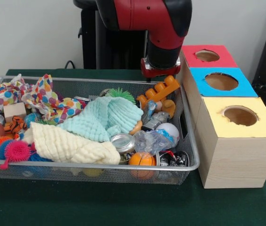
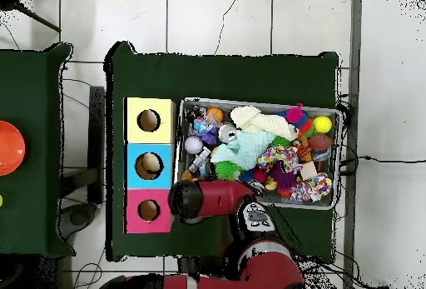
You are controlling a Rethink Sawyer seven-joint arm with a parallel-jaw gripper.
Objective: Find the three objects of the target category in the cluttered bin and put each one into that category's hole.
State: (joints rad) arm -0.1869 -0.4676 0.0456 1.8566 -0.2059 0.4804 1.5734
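From the front camera I see my red arm hanging over the far right corner of the bin, its end dropping behind the back rim beside the red-topped box. The claw itself is hidden in both views, so I cannot tell whether it is spread, clenched or carrying anything.

The bin sits on the green surface, crammed with clutter. One crushed clear bottle with blue print lies near the front right, just below a white ball and beside a small silver can. I make out another crinkly clear piece higher up by the orange toy, but I cannot say for certain that it is a bottle. A mint cloth and a cream cloth cover the middle, with a spotted fabric and a pink spiky ball toward the left of that view.

To the right of the bin stand three boxes in a row, touching one another: red-topped farthest, blue-topped box in the middle, yellow-topped box nearest. Each has a round hole in its top.

From overhead, the arm's end lies over the bin's edge next to the pink-red box
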